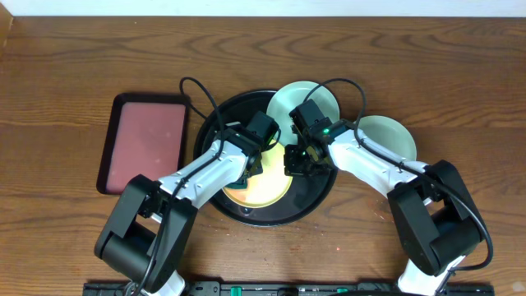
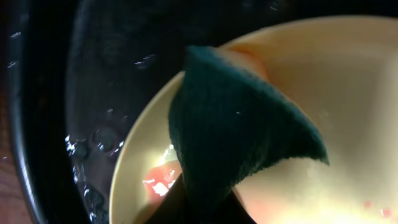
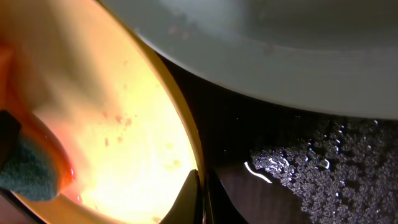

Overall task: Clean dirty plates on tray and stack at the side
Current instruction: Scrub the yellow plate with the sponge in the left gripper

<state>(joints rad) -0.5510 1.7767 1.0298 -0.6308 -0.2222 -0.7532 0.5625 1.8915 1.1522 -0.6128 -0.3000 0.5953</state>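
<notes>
Yellow plate [image 2: 348, 93] (perhaps smeared) half under sponge [image 2: 236, 124]

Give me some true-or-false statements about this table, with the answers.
1. The yellow plate lies in the black tray. True.
2. The left jaws hold a white cloth. False: they pinch a dark green sponge.
3. Both green plates are stacked on the yellow plate. False: one overlaps the black tray's far edge, the other lies on the table to its right.
4. Water droplets dot the black tray. True.
</notes>
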